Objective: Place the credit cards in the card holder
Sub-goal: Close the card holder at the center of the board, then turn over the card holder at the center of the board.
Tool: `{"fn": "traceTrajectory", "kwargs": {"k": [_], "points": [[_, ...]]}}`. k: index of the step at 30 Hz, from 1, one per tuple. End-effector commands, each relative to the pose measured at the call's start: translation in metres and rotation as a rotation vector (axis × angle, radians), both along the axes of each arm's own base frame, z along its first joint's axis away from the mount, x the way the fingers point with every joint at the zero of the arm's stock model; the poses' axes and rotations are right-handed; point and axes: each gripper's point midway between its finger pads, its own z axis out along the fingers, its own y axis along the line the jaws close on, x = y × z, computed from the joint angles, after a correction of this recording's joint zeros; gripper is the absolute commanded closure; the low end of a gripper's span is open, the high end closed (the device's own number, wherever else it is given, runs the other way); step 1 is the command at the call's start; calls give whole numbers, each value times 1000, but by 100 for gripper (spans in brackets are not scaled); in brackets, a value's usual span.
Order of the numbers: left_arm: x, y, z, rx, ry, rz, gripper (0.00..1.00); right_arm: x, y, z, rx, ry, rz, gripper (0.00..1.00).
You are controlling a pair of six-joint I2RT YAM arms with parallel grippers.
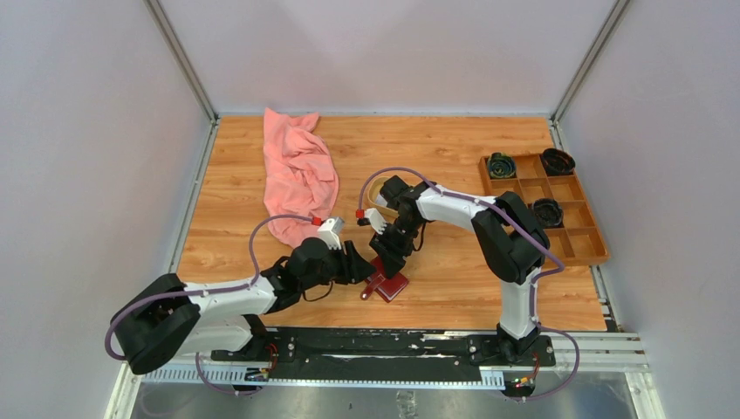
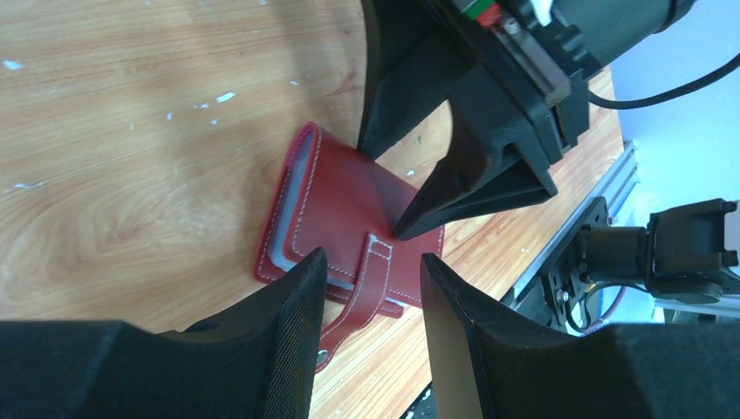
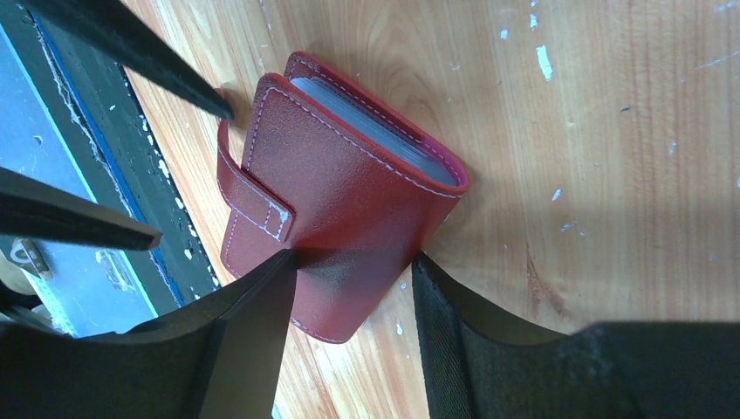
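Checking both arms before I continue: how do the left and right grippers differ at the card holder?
Left gripper straddles the strap of the card holder; right gripper sits over its plain cover. Left gripper lies low from the near-left, right gripper points down from the far side. Both are open.

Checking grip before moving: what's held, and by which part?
Nothing clearly gripped. The right fingers straddle a corner of the card holder; the open left fingers flank its strap.

Both arms low; left tool [image 2: 371,264] and right tool [image 3: 353,259] parted.
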Motion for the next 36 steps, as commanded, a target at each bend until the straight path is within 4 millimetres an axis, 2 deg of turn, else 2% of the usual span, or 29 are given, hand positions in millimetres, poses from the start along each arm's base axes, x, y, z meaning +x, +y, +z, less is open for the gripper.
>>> {"fn": "traceTrajectory", "kwargs": {"k": [1,7,15,24,30,34,36], "points": [[7,-11,13,-21,-63,1,54,-6,-18,-38,-120,-11,23,45],[10,2,-12,41,-29,65,52,-6,-18,-38,-115,-7,20,45],[14,15,-8,39,-67,126,47,-7,-17,-38,-115,-3,20,45],[13,-2,-32,89,30,76,50,-8,-16,-36,-102,6,19,45],[8,-1,-38,99,50,63,75,-9,-14,-35,-95,10,21,45],[3,1,-44,108,62,50,97,-7,-14,-33,-89,8,17,45],[-1,3,-49,118,77,39,100,-4,-14,-29,-76,5,7,44]]}}
